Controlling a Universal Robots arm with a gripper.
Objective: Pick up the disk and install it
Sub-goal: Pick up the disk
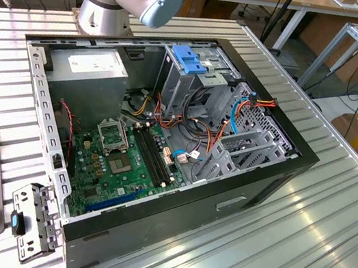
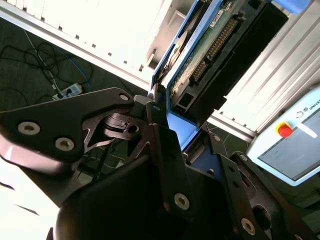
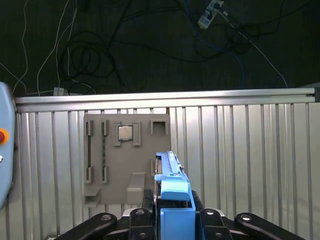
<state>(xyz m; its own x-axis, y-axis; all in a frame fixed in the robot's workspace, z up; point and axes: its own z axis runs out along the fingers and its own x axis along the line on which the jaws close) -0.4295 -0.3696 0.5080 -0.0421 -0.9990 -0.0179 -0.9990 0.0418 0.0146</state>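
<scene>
The hand (image 3: pixel 175 220) is clenched on the disk (image 3: pixel 169 167), gripping its blue carrier end and holding it edge-on above the counter (image 3: pixel 240 165), by the grey tray (image 3: pixel 127 165). I'd judge it stiff, dense and shock-sensitive: take the carrier's sides, never the bare circuit board (image 2: pixel 195 55).

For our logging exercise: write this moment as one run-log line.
gripper: shut on disk | disk: held over ribbed table, near grey tray | install: not done
</scene>
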